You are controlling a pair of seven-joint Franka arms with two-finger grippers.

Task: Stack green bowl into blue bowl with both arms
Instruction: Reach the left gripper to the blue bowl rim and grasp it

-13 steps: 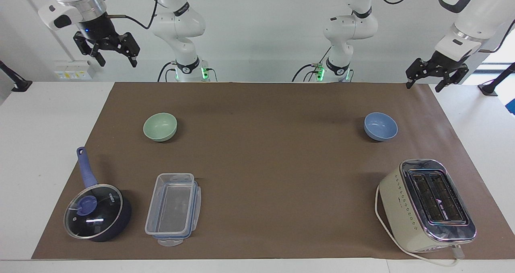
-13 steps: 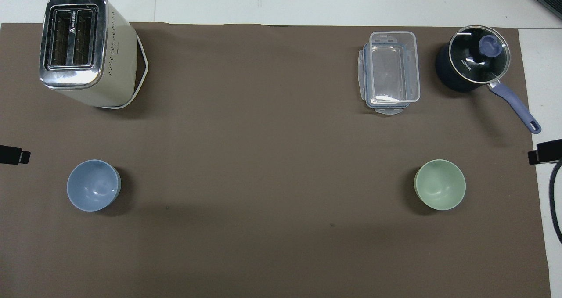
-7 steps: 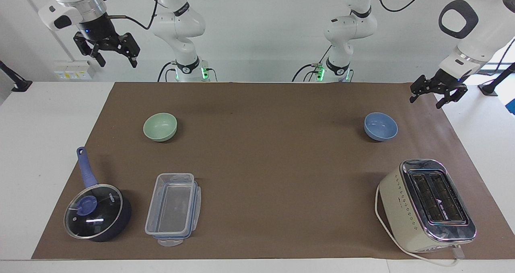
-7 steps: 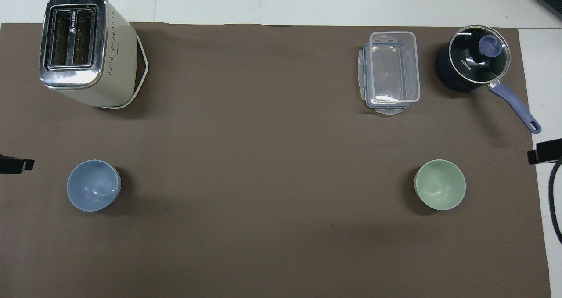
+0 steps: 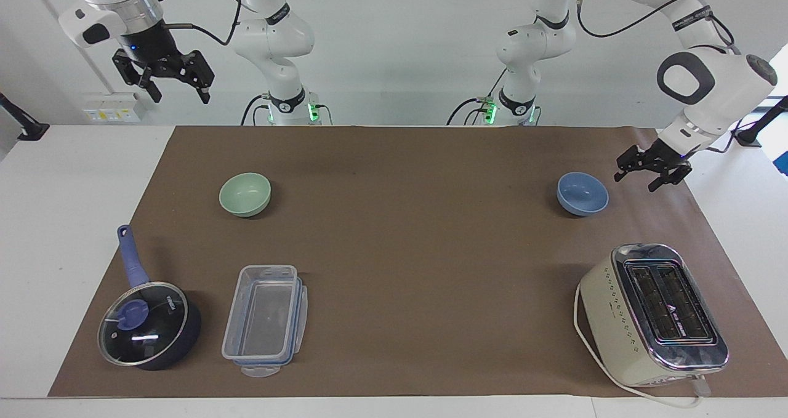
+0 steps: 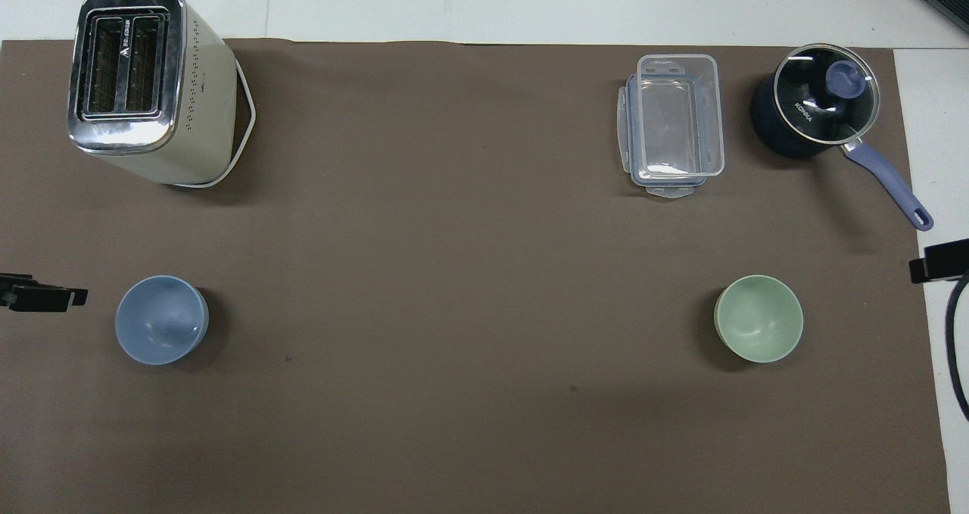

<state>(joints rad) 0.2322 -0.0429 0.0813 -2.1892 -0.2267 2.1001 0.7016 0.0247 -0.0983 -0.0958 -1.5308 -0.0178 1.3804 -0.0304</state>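
The green bowl (image 5: pixel 245 193) stands upright on the brown mat toward the right arm's end of the table; it also shows in the overhead view (image 6: pixel 759 318). The blue bowl (image 5: pixel 582 192) stands upright toward the left arm's end (image 6: pixel 161 319). My left gripper (image 5: pixel 635 181) is open and empty, low over the mat just beside the blue bowl and apart from it; its tip shows at the overhead view's edge (image 6: pixel 45 298). My right gripper (image 5: pixel 163 82) is open and empty, held high beside the table's end, where the arm waits.
A cream toaster (image 5: pixel 655 313) stands farther from the robots than the blue bowl. A clear plastic container (image 5: pixel 265 319) and a dark-blue saucepan with a glass lid (image 5: pixel 148 325) stand farther from the robots than the green bowl. The brown mat (image 5: pixel 418 252) covers the table.
My left gripper has come down and moved in toward the blue bowl. The right arm and both bowls have not moved.
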